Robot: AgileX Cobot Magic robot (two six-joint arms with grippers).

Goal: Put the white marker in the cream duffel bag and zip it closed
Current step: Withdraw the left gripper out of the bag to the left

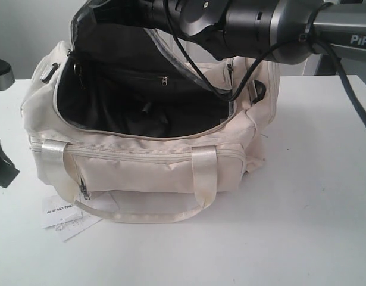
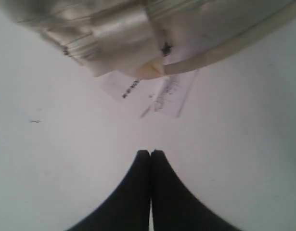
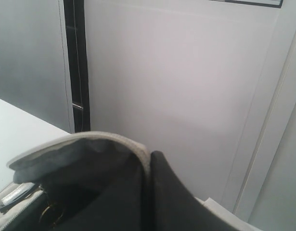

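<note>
The cream duffel bag (image 1: pixel 141 167) sits in the middle of the exterior view on the white table (image 1: pixel 313 208). Its long axis runs left to right across the frame, and its mouth gapes upward onto black lining. The right gripper (image 3: pixel 148 161) is above the bag at the top of the frame. Its jaws are pinched together on the edge of the bag's top flap (image 1: pixel 114 21), which stands lifted.

The left gripper (image 2: pixel 150 154) hangs at the left edge of the exterior frame, beside the bag's left end and apart from it. Its fingertips are pressed together with nothing between them. In its wrist view the paper tags (image 2: pixel 162 91) lie between the fingertips and the bag's satin handle (image 2: pixel 121 29).

The white marker cannot be made out. A slim dark shape in the lining may be it, but the interior is too dark to tell.
</note>
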